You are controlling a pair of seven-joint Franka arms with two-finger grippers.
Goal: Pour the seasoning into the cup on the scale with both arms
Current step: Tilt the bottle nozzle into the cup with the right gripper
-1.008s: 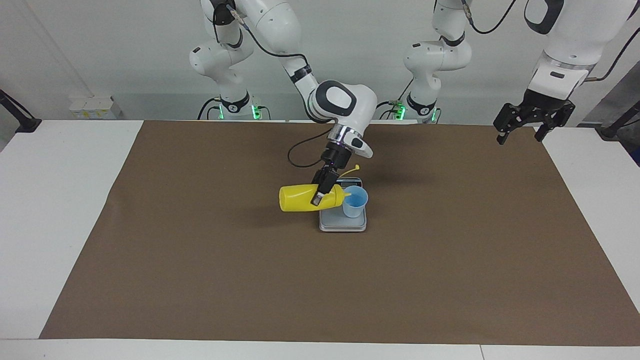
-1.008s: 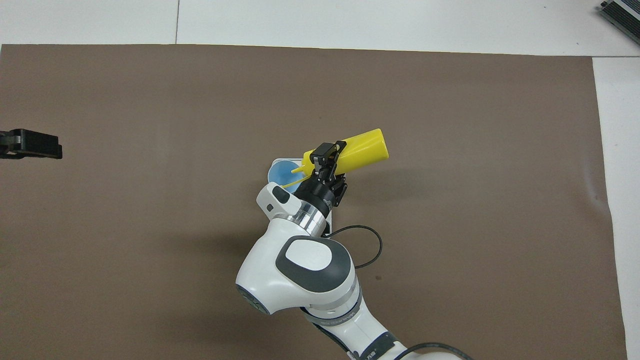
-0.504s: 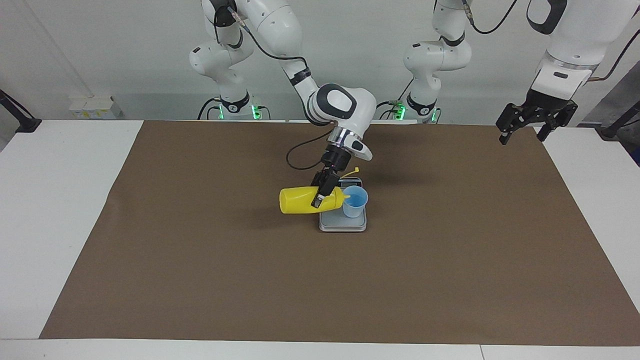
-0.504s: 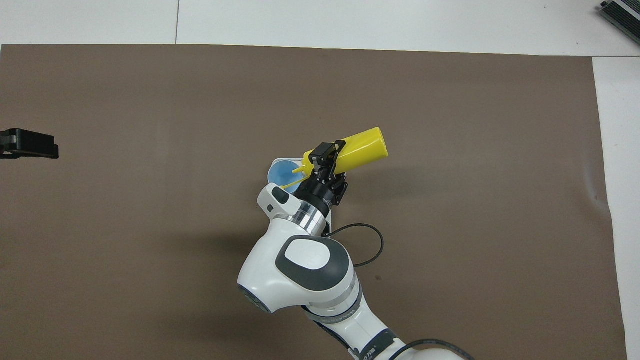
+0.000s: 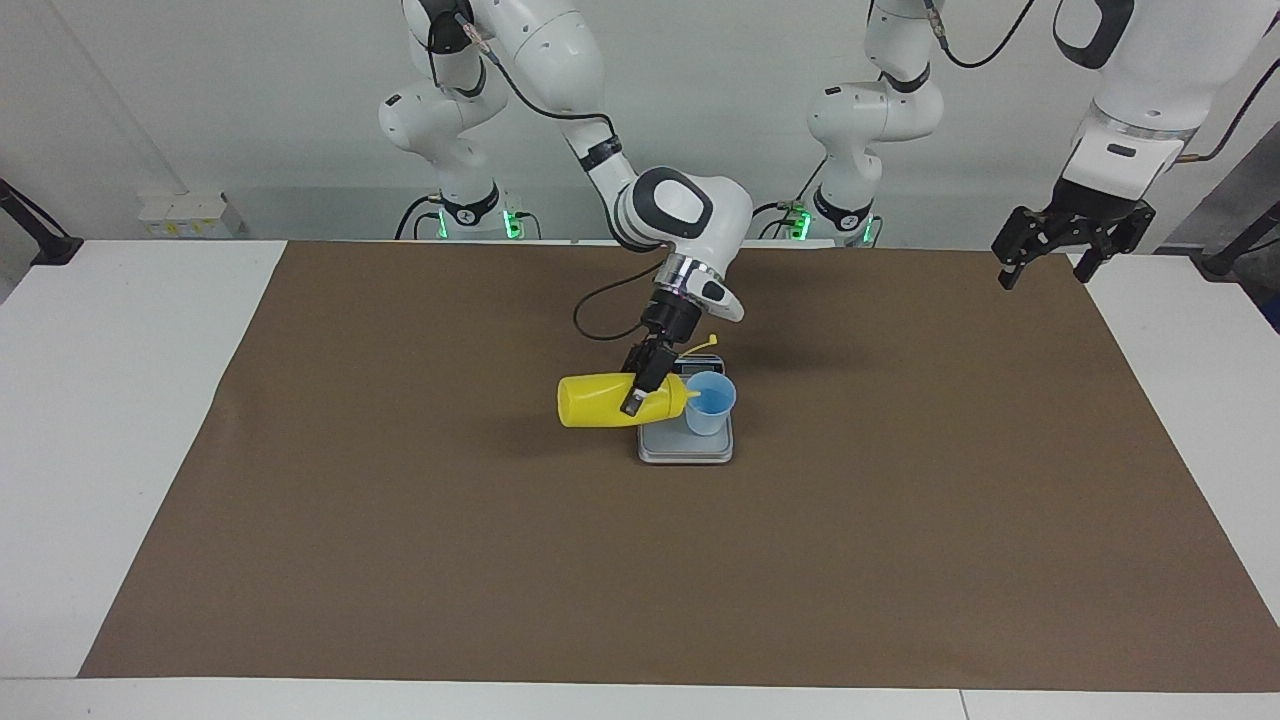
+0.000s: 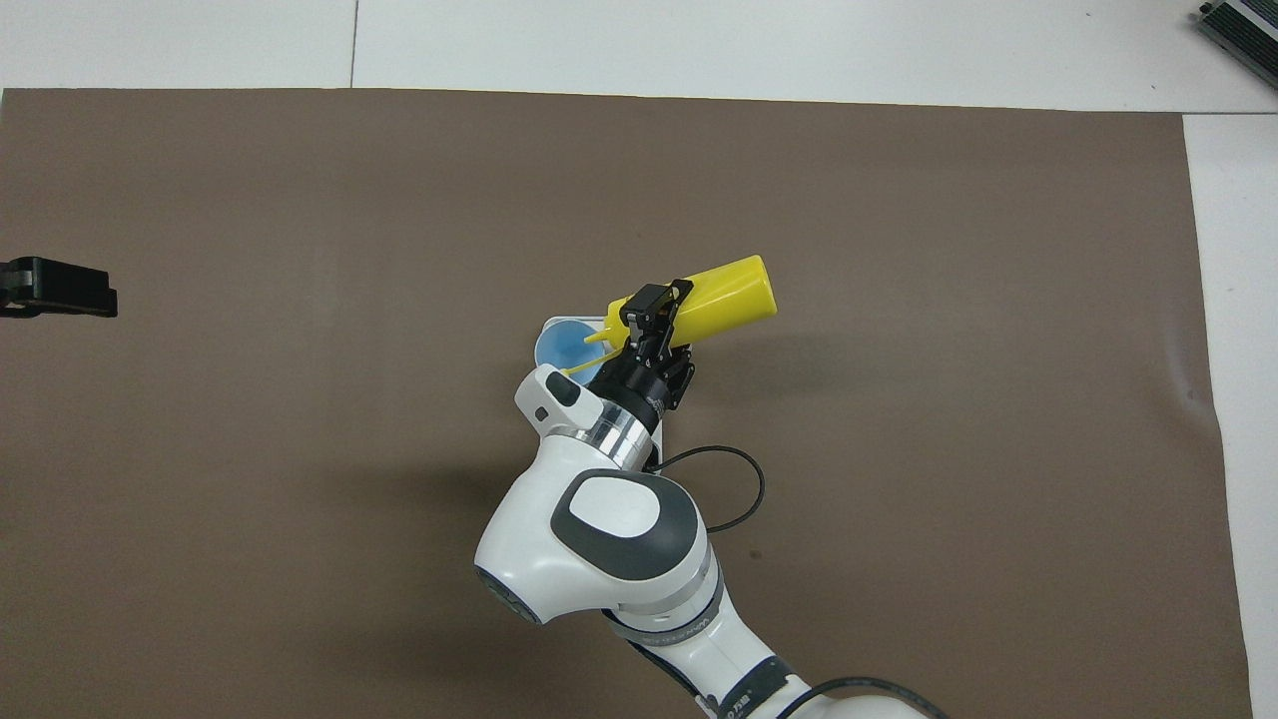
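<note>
The pour is under way. The right gripper is clamped on the seasoning bottle close to its nozzle end and holds it lying roughly level over the table, the nozzle at the rim of the cup, its cap strap hanging loose above. The cup stands upright on the scale, near the middle of the brown mat. Whether any seasoning has reached the cup cannot be told, and the scale's display is not readable. Judged from this, picking up, carrying and tipping are done; dispensing, righting the bottle and setting it down remain. The left gripper waits raised over the mat's edge at the left arm's end of the table, fingers spread and holding nothing. Compared with the frames one second and half a second earlier, bottle, cup and scale keep the same positions; the left gripper has stayed at the same height.
</note>
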